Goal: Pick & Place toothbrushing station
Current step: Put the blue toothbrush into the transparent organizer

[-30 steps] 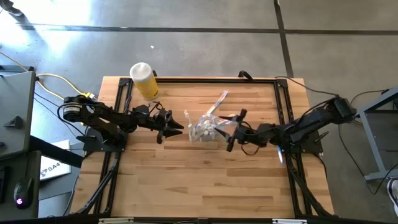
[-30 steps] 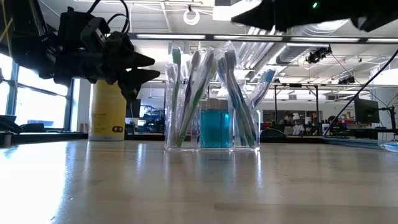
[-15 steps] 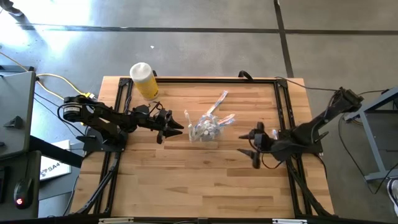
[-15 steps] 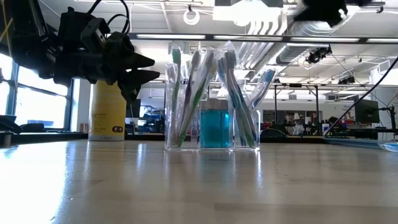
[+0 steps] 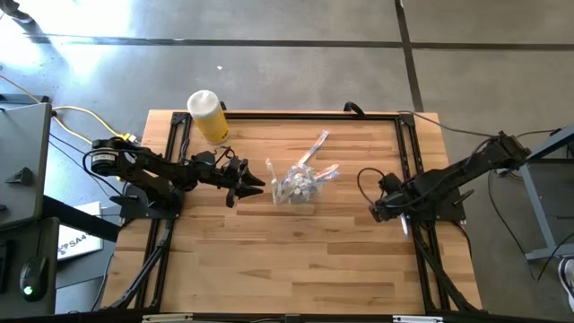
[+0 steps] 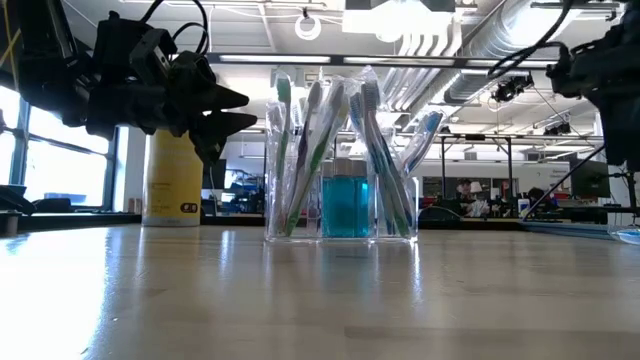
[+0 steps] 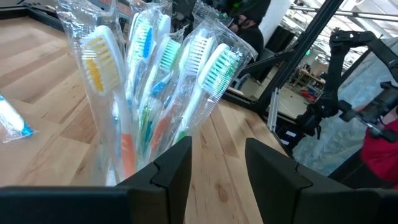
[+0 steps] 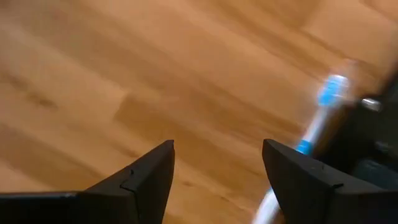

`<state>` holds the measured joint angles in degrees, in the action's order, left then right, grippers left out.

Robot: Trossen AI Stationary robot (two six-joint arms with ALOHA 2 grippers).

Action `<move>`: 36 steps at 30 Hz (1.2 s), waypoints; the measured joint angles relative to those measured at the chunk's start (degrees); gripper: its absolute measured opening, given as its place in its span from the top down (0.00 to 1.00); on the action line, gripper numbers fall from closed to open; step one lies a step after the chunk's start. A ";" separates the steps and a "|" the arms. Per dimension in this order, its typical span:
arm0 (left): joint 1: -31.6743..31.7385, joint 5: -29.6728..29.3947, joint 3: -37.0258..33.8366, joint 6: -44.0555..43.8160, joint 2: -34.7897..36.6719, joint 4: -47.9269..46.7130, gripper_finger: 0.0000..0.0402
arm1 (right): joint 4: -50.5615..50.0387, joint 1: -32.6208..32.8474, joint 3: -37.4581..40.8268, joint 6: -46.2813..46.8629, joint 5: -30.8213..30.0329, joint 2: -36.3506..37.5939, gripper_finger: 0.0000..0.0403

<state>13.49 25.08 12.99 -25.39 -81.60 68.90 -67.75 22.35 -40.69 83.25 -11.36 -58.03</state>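
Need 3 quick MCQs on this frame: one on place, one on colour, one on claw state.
1. Where is the yellow bottle?
A. table's far left corner area
B. table centre
C. beside the right arm

2. Colour of the block inside the clear container?
A. red
B. teal blue
C. black

3. State of the right claw?
A. open, empty
B. shut on a toothbrush
C. shut on the bottle

Key: 1 A, it stands by the far edge behind the left claw. 2 B, the low view shows it between the toothbrushes. 3 A, only bare table lies between its fingers.
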 joint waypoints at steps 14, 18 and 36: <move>-0.01 0.00 0.00 0.00 0.00 -1.99 0.64 | -3.34 -16.40 0.00 -4.57 6.93 -12.02 0.42; -0.01 0.00 0.00 0.02 0.00 -2.76 0.64 | -3.65 -19.71 0.01 -7.83 9.35 -17.73 0.42; -0.01 0.00 -0.02 0.98 0.00 -6.59 0.64 | -1.44 -30.62 1.12 -17.59 10.09 -25.69 0.42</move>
<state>13.47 25.08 12.97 -24.40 -81.60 62.31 -69.19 -8.27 -39.56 65.66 -1.27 -83.72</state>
